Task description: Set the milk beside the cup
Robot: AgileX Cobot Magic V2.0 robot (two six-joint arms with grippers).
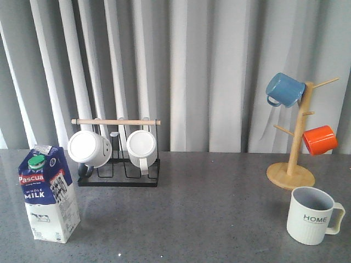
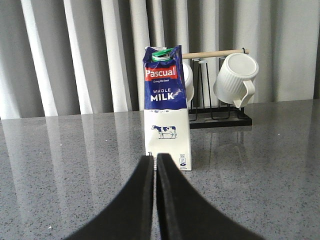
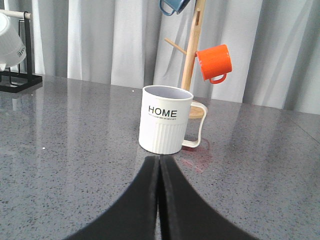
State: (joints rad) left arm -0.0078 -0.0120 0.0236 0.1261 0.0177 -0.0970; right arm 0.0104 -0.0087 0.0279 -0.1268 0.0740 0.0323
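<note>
The milk (image 1: 48,193) is a tall blue-and-white carton with a green cap, upright at the table's front left. The left wrist view shows the milk (image 2: 167,110) straight ahead of my left gripper (image 2: 155,159), which is shut and empty, a short way short of the carton. The cup (image 1: 311,215), a smooth pale mug marked "HOME", stands at the front right with its handle to the right. My right gripper (image 3: 160,161) is shut and empty just before the cup (image 3: 166,119). Neither gripper shows in the front view.
A black wire rack (image 1: 119,176) with a wooden bar holds two white mugs (image 1: 89,149) behind the milk. A wooden mug tree (image 1: 296,143) at the back right carries a blue mug (image 1: 284,89) and an orange mug (image 1: 320,139). Grey curtains hang behind the table.
</note>
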